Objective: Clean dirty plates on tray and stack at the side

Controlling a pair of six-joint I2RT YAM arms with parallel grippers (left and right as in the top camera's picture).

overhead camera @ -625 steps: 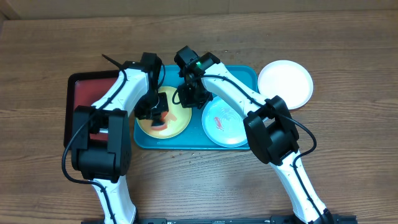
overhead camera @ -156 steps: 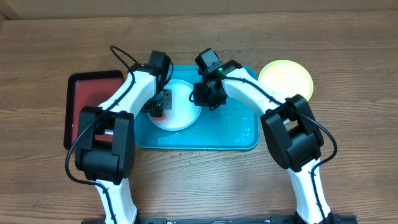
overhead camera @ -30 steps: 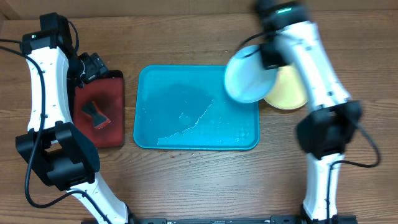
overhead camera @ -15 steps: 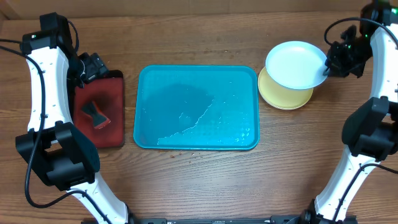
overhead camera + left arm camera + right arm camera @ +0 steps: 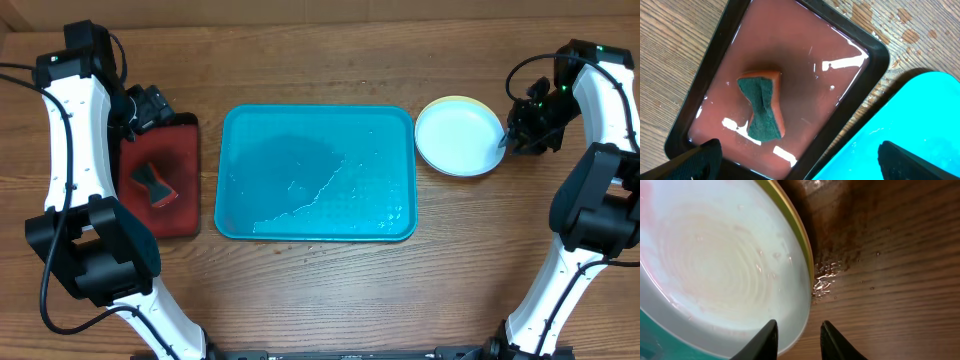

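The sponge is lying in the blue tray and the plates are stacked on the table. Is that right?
No. The sponge lies in the red tray, not the blue tray; the left wrist view shows it. The plates are indeed stacked on the table.

Under the round pale mint plastic plate, the yellow-green plastic plate shows only a thin rim; anything lower is covered. The right wrist view crops the mint plate at left and bottom, and the right claw to two dark fingertips. The left claw appears only as dark tips in the left wrist view's bottom corners, where the large teal-blue plastic tray runs off-frame.
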